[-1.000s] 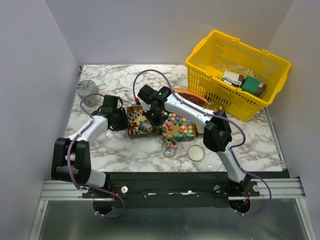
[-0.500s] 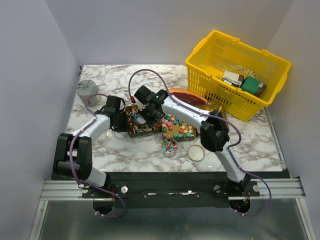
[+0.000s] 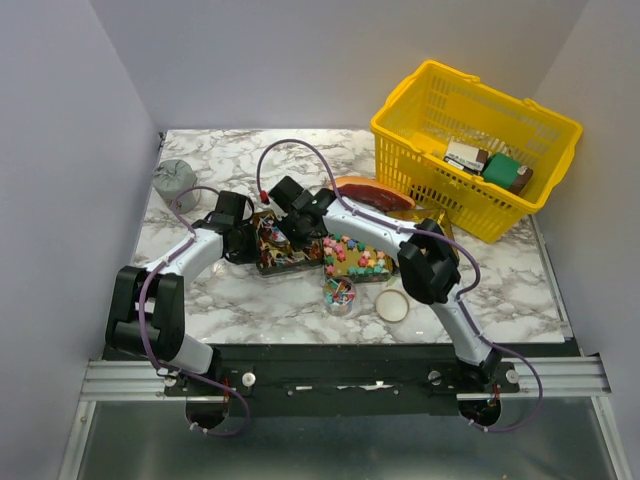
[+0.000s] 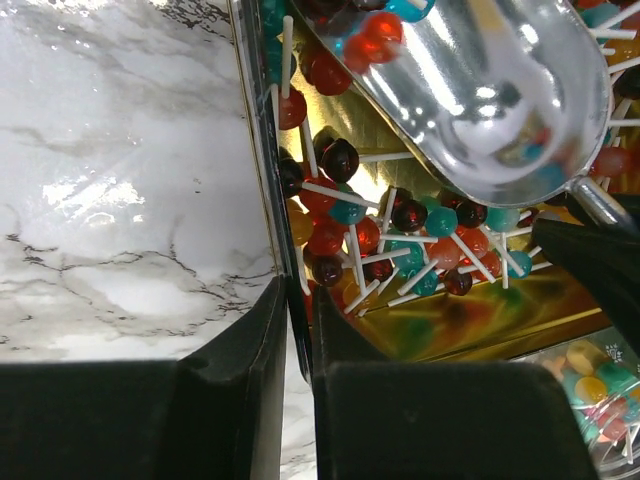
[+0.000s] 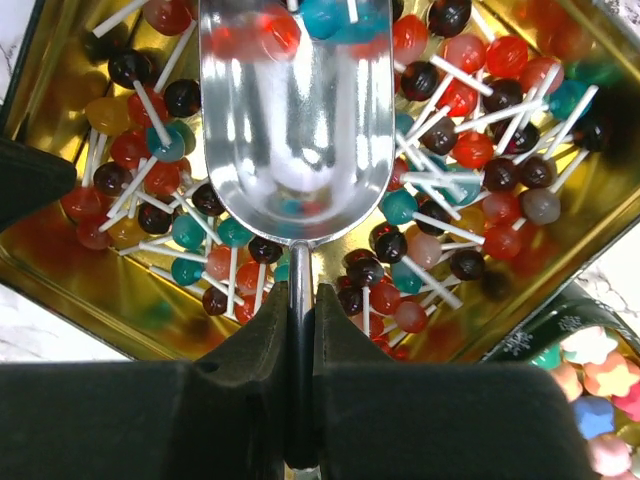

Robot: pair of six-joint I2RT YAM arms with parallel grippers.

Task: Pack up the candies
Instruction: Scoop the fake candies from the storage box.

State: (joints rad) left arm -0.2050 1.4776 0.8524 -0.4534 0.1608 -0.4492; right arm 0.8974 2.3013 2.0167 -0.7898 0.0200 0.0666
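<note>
Jaws of the right gripper (image 5: 300, 320) are clenched on the thin handle of a metal scoop (image 5: 295, 120), nearly touching each other with only the handle between them. The scoop's bowl points away from the wrist, low over a gold tray (image 5: 60, 270) strewn with lollipops (image 5: 470, 150), red, teal and dark, on white sticks. The bowl looks mostly bare. A few red and teal heads show at its mouth, but whether they lie inside or are only mirrored in the metal I cannot tell.

On the tray's other side, the left gripper (image 4: 297, 330) is pinched on the upright wall, one finger inside and one outside, which looks like bracing the tray for the scoop.

Just beside this tray is another one with pastel star-shaped sweets (image 3: 357, 254). Nearer the arm bases stands a small clear jar (image 3: 339, 293) with some coloured pieces already in it, and its lid (image 3: 392, 306) lies off beside it. A yellow basket (image 3: 420, 170) sits well apart at the far right.

By my reading the packing is begun but far from finished. The jar holds something, both trays are well stocked, this scoopful is not yet gathered, and the lid is not yet on.
</note>
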